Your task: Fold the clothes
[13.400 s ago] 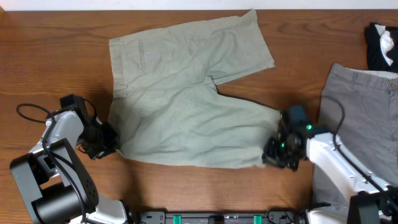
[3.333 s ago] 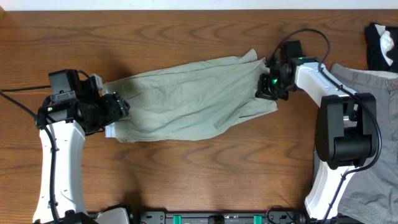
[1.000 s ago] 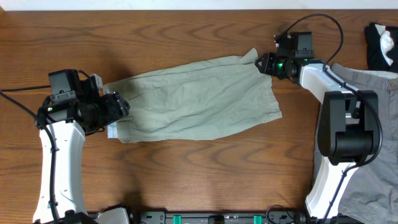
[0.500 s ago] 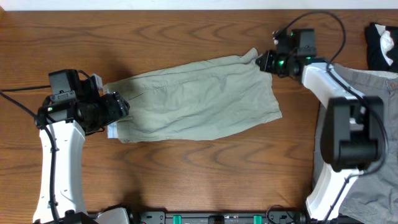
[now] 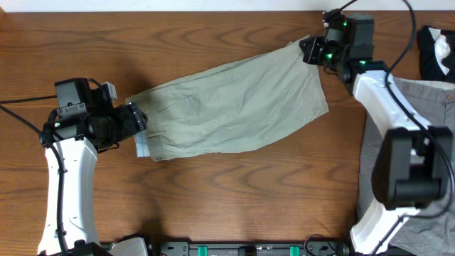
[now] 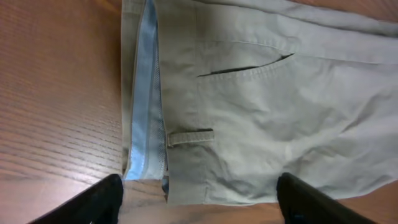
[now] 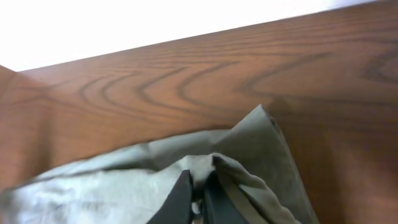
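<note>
The pale khaki-green shorts (image 5: 227, 107) lie folded lengthwise and slant from the left up to the far right of the table. At the leg-hem end, my right gripper (image 5: 313, 51) is shut on a bunched corner of the cloth. In the right wrist view its fingers (image 7: 181, 198) pinch a fold of the shorts (image 7: 261, 149). My left gripper (image 5: 137, 121) stands open at the waistband end. In the left wrist view its dark fingertips (image 6: 102, 198) sit wide apart, just short of the waistband with its pale blue lining (image 6: 144, 106), a belt loop and a pocket slit.
Darker grey shorts (image 5: 419, 114) lie at the right under the right arm. A small black-and-white garment (image 5: 437, 53) sits in the far right corner. The table's far edge (image 5: 213, 6) runs just behind the right gripper.
My right gripper shut on the hem corner and drew it toward the far right. The shorts slid right and now lie slanted. The left arm rose, fingers opening wide.
</note>
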You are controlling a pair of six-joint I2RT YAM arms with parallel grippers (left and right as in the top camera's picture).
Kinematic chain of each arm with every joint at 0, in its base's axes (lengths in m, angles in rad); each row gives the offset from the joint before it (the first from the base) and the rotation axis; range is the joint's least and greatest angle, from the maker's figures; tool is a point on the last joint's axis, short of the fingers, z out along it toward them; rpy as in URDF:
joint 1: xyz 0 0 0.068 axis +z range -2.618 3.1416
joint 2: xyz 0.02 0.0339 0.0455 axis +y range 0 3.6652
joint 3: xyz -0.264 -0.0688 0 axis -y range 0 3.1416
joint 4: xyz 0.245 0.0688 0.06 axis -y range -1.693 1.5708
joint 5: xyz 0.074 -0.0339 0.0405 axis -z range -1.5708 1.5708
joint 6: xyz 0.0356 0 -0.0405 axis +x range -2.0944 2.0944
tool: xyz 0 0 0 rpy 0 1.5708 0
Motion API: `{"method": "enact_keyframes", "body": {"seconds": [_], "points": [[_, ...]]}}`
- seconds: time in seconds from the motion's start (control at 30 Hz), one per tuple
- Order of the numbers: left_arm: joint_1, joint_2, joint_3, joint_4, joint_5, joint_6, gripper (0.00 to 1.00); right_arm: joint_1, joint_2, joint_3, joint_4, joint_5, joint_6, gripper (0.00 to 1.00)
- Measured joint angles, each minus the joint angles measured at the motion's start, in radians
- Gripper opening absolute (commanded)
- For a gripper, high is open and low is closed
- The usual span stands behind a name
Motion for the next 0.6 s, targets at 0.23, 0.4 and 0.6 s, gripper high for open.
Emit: {"method": "enact_keyframes", "body": {"seconds": [0.23, 0.4, 0.6], "points": [[0.0, 0.011, 0.0, 0.017, 0.0, 0.069, 0.93, 0.0, 0.135, -0.001, 0.019, 0.005, 0.038, 0.45], [-0.001, 0.111, 0.0, 0.138, 0.003, 0.102, 0.82, 0.0, 0.143, -0.002, -0.042, -0.022, 0.034, 0.46], [-0.001, 0.313, 0.0, 0.303, 0.028, 0.125, 0.64, 0.0, 0.143, -0.002, -0.128, -0.072, 0.023, 0.41]]}}
